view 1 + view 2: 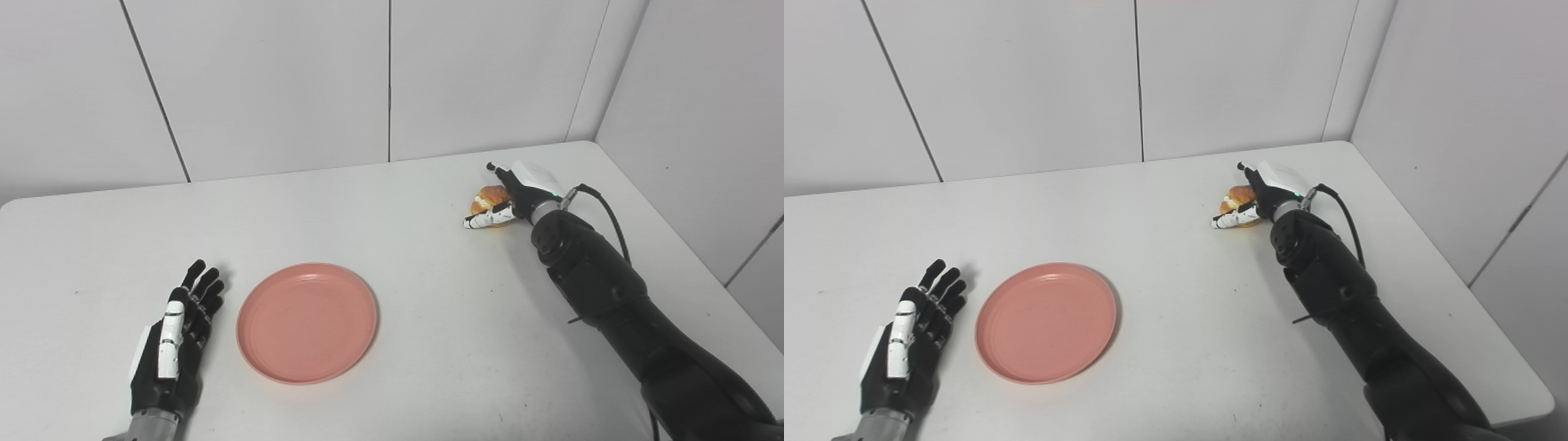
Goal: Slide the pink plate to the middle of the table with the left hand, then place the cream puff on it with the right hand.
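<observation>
The right robot hand (511, 196) was reached far out to the back right of the worktop (429, 275), wrapped about the cream puff (488, 197). One white-tipped finger lay along the near side of the pastry and another arched over its far side, so the puff sat between them; from where I stood I could not tell whether the grip had fully closed or whether the puff was still bearing on the surface. The left robot hand (177, 334) was held on edge, thumb side up, fingers spread and holding nothing, just beside the left rim of the pink plate (306, 323) but apart from it.

The plate lay empty, a little left of centre and toward the near edge. To my eye the sliding step looked finished and the pickup of the puff was the step in hand. The next move would call for a firm but gentle hold, a clean lift, then a carry leftward and nearer, to set the puff down inside the plate's rim.
</observation>
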`<control>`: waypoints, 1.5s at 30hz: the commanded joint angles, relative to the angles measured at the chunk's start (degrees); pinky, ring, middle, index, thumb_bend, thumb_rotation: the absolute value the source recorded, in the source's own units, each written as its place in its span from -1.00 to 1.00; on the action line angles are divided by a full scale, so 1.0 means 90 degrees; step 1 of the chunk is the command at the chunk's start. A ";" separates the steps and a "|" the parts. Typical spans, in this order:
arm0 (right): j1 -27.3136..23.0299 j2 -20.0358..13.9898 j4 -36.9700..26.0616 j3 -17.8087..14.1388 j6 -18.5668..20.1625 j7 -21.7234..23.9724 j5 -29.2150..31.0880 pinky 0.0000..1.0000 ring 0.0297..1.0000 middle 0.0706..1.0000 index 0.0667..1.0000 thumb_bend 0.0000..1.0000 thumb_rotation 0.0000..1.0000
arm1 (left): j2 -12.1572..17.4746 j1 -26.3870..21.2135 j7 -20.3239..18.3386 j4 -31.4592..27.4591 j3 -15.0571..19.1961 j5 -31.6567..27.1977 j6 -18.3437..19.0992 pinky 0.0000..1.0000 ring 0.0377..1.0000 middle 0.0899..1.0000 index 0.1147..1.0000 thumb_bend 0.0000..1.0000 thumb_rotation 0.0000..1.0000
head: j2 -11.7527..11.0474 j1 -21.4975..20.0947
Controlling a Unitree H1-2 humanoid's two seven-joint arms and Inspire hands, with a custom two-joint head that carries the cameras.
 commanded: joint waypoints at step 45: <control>0.0110 -0.0066 -0.2413 -0.0522 0.0056 -0.0278 0.0281 -0.37 -0.26 -0.23 0.00 0.04 -1.00 | -0.0183 0.0219 0.0247 -0.0242 -0.0146 0.0308 0.0244 0.88 0.83 0.81 0.75 -0.07 1.00 | 0.0087 0.0452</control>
